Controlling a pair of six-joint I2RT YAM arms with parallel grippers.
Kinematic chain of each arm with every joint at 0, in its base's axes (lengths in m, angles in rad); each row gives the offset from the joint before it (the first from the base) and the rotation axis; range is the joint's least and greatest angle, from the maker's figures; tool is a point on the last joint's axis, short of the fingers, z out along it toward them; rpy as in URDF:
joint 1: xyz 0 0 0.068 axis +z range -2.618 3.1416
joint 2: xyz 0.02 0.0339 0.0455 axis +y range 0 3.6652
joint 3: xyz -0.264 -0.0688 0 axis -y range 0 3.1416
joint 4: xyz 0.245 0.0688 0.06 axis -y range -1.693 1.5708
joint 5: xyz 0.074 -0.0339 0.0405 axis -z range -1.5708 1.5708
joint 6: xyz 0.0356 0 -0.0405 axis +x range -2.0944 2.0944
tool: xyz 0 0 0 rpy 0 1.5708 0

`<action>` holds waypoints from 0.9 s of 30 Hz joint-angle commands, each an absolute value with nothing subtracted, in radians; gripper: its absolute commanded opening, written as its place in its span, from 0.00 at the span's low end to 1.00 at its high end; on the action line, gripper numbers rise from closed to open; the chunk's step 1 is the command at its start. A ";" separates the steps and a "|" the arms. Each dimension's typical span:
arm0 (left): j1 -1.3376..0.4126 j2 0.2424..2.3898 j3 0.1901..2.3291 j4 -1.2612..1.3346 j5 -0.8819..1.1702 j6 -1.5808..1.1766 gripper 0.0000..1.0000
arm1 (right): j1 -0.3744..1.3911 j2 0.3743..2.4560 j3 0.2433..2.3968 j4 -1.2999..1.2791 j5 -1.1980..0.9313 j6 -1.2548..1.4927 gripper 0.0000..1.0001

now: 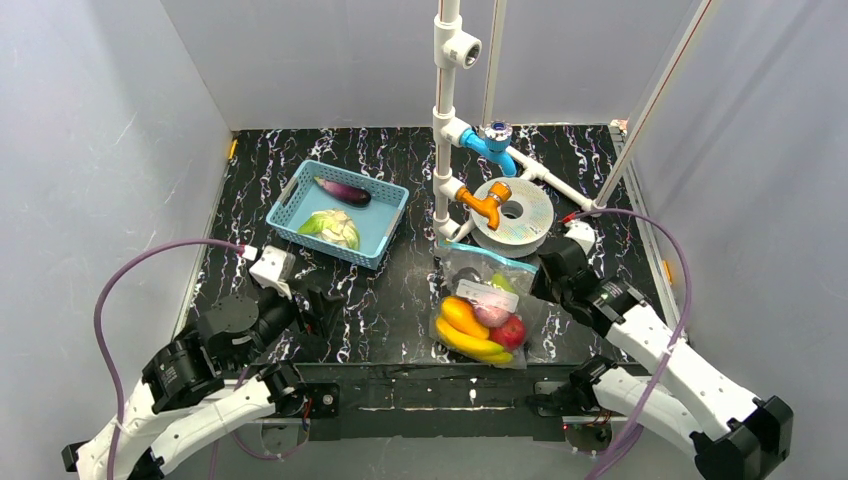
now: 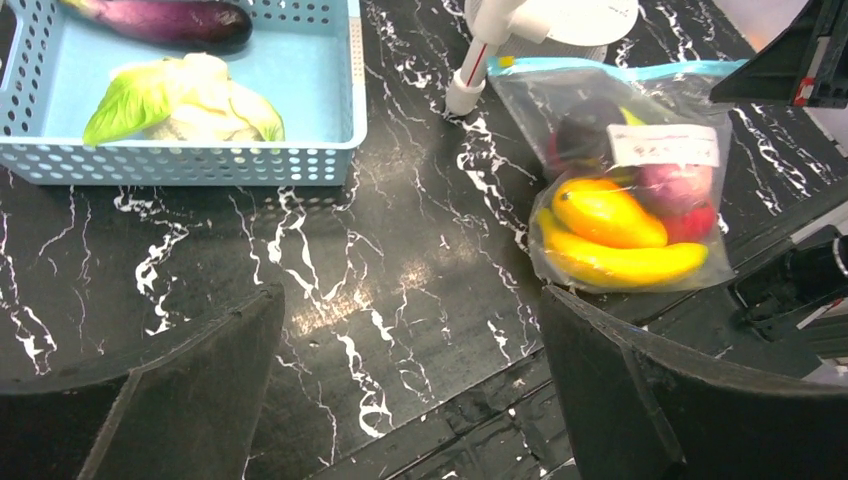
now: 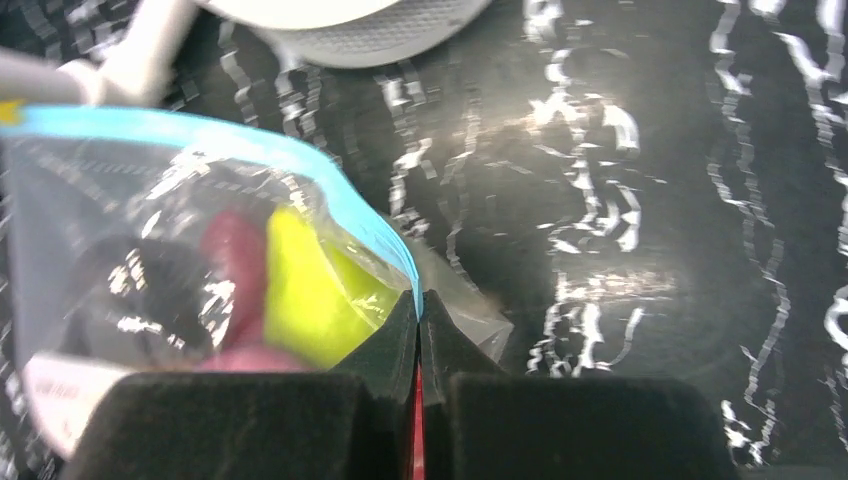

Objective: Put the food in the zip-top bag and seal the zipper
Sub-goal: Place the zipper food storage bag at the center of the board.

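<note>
Clear crinkled plastic formed the zip-top bag, which rested on the black marbled table directly on the near side of the white pipe stand, with its mouth edge towards the stand's foot and the right corner of the mouth held up off the table. The zipper, a teal-blue strip, ran along that edge from the foot of the stand out to the right. Contents visible through the plastic: a banana, an orange-yellow mango-shaped fruit, a red apple, a yellow-green piece and a dark item nearest the stand. A white label sat on the upper face of the bag.

Right gripper: fingers pressed together, pinching the right-hand end of the zipper at the bag corner farthest to the right of the stand. Whether the strip was pressed closed along its full length could not be determined.

Left gripper: fingers spread wide with nothing between them, positioned over bare table well to the near left of the stand, apart from both bag and basket.

A blue basket stood to the left of the stand, holding a purple eggplant on its far side and a pale green cabbage on its near side. A grey-white filament spool lay flat just to the right of the stand
</note>
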State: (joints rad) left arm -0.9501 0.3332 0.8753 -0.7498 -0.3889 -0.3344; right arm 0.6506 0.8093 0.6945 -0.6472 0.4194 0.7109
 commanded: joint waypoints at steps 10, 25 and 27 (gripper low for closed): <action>-0.946 0.198 0.790 -0.789 -0.483 -0.355 0.98 | 0.506 1.068 0.711 -0.606 0.688 0.785 0.01; -0.945 0.223 0.802 -0.788 -0.455 -0.353 0.98 | 0.495 1.021 0.793 -0.684 0.582 0.715 0.52; -0.945 0.216 0.803 -0.789 -0.459 -0.356 0.98 | 0.496 0.987 0.827 -0.714 0.550 0.682 0.61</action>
State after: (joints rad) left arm -0.9501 0.2062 0.7914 -0.7860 -0.4515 -0.3492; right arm 0.4984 1.0561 0.7319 -0.6636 0.5831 0.7357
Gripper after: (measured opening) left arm 0.981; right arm 0.543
